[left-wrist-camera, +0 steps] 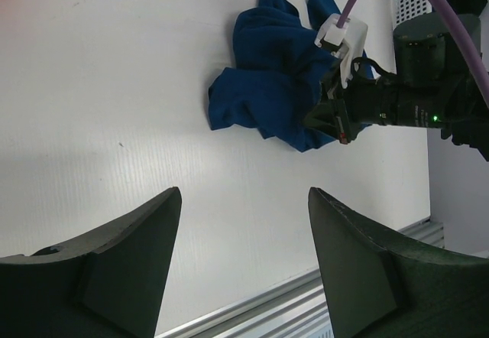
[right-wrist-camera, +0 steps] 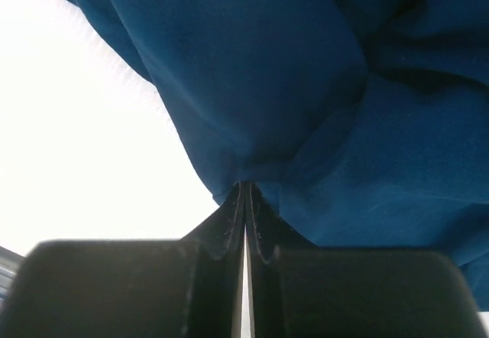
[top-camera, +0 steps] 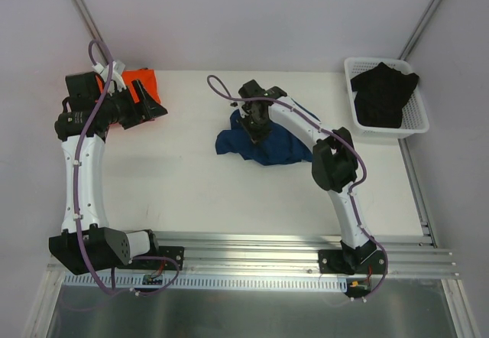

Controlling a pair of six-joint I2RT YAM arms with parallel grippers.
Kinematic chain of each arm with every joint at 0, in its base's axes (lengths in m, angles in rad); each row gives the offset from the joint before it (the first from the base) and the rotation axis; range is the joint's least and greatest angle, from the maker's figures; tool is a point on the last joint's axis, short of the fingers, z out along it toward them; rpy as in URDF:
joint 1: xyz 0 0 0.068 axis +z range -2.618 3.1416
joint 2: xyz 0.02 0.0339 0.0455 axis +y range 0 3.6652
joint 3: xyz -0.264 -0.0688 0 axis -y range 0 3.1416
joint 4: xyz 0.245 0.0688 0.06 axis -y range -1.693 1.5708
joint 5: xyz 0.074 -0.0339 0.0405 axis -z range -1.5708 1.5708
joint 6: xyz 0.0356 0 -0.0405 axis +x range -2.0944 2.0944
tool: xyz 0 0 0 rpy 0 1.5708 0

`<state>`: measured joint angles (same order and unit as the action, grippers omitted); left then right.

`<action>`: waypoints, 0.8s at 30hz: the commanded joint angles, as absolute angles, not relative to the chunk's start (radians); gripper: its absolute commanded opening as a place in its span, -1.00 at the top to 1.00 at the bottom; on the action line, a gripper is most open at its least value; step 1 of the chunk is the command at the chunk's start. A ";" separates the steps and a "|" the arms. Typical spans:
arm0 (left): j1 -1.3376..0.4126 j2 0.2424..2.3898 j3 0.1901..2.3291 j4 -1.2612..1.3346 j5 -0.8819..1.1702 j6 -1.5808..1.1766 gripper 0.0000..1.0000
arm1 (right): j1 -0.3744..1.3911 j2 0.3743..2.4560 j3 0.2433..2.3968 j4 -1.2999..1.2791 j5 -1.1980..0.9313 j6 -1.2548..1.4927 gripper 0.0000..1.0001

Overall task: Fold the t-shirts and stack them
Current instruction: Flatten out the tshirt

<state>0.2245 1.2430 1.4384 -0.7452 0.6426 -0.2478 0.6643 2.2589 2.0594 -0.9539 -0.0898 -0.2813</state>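
A navy blue t-shirt (top-camera: 267, 149) lies crumpled near the middle of the white table (top-camera: 176, 170); its print is hidden. My right gripper (top-camera: 255, 126) has closed on the shirt's back edge. In the right wrist view its jaws (right-wrist-camera: 244, 186) are shut, pinching a fold of the blue cloth (right-wrist-camera: 306, 86). The orange t-shirt (top-camera: 142, 80) lies at the back left, partly hidden under my left arm. My left gripper (top-camera: 157, 101) hovers just right of it, open and empty, as the left wrist view (left-wrist-camera: 244, 204) shows. That view also holds the navy shirt (left-wrist-camera: 263, 86).
A white mesh basket (top-camera: 352, 86) at the back right holds a dark garment (top-camera: 383, 95). Aluminium rails (top-camera: 252, 242) run along the table's near edge. The right arm's cable (top-camera: 221, 92) loops above the navy shirt.
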 commanded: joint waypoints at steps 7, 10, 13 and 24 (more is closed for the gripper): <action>0.236 1.213 1.410 -0.719 0.643 -0.245 -0.37 | 0.623 2.050 2.316 -0.939 -0.008 -0.397 0.99; 0.235 1.238 1.385 -0.715 0.678 -0.258 -0.36 | 0.600 1.948 2.332 -0.905 0.077 -0.439 0.99; 0.232 1.276 1.379 -0.706 0.702 -0.278 -0.33 | 0.574 1.878 2.344 -0.891 0.132 -0.466 0.99; 0.209 1.325 1.431 -0.689 0.690 -0.295 -0.41 | 0.632 1.764 2.069 -0.962 -0.038 -0.454 -0.43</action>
